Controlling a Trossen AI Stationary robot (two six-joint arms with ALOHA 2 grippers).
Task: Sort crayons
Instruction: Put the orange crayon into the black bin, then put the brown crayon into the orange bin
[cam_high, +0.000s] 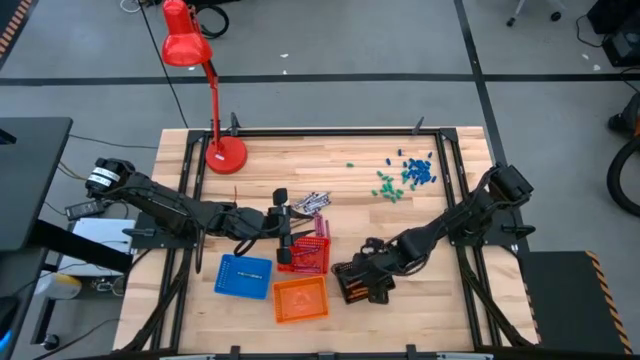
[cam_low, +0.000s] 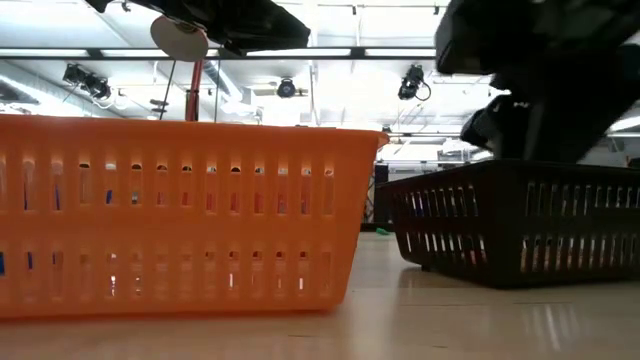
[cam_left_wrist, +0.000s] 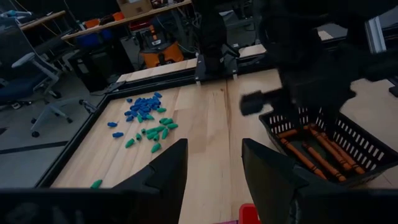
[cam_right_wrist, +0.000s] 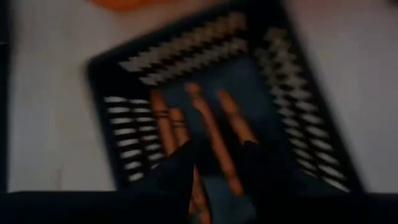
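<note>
Your right gripper (cam_right_wrist: 214, 163) hung directly over the black basket (cam_high: 358, 285) near the front of the worktop (cam_high: 330, 170), its jaws parted with nothing between them, and several orange crayons (cam_left_wrist: 314, 149) lay lengthwise on the basket floor just beneath. Your left gripper (cam_left_wrist: 214, 165) sat just behind the red basket (cam_high: 305, 256), jaws also apart and empty, pointing across the bare wood toward the right arm. A small heap of grey and magenta crayons (cam_high: 312, 202) lay on the worktop just behind the left gripper, next to the red basket. In front of that were the blue basket (cam_high: 243, 275) and the orange basket (cam_high: 300, 299), the orange one standing close beside the black one and filling most of the low view. Scattered green and blue bits (cam_high: 405, 175) lay well apart toward the back right corner. A red desk lamp (cam_high: 205, 90) stood at the back left, its head leaning out past the worktop edge.
</note>
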